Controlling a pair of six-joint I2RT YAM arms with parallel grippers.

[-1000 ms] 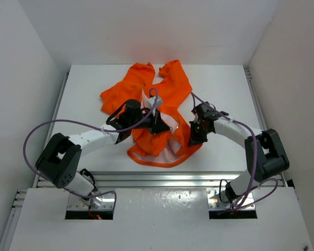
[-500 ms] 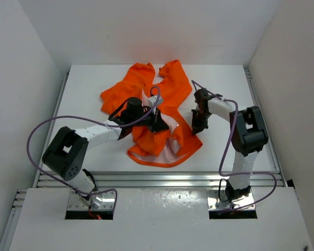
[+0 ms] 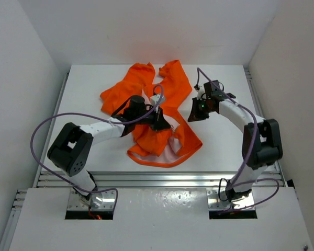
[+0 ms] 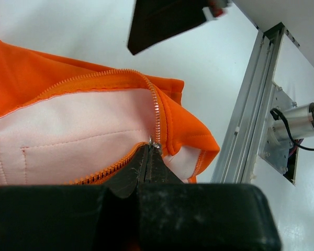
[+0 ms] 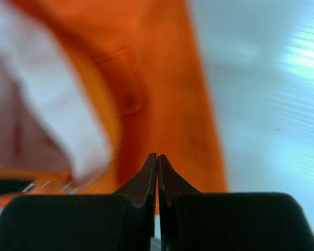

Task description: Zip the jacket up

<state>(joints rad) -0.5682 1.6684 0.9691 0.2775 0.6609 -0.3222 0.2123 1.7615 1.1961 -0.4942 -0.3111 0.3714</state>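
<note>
The orange jacket (image 3: 170, 89) lies crumpled in the middle of the white table, front open, with pale pink lining (image 4: 68, 141) showing. My left gripper (image 3: 161, 125) rests over the lower front. In the left wrist view the left gripper (image 4: 149, 150) is shut on the small silver zipper pull (image 4: 154, 143), where the two rows of teeth (image 4: 156, 112) meet. My right gripper (image 3: 192, 116) hovers at the jacket's right edge. Seen blurred from the right wrist, it (image 5: 157, 157) is shut with nothing between the fingers, above orange fabric (image 5: 167, 94).
An aluminium rail (image 3: 157, 179) runs along the table's near edge, also visible in the left wrist view (image 4: 251, 120). White walls enclose the table on three sides. Purple cables (image 3: 44, 125) loop off both arms. The right gripper's dark body (image 4: 165, 21) hangs just beyond the jacket's right edge.
My right arm swung away from the jacket's lower right hem, and its gripper moved farther up the table along the jacket's right side. The left gripper stayed at the zipper.
</note>
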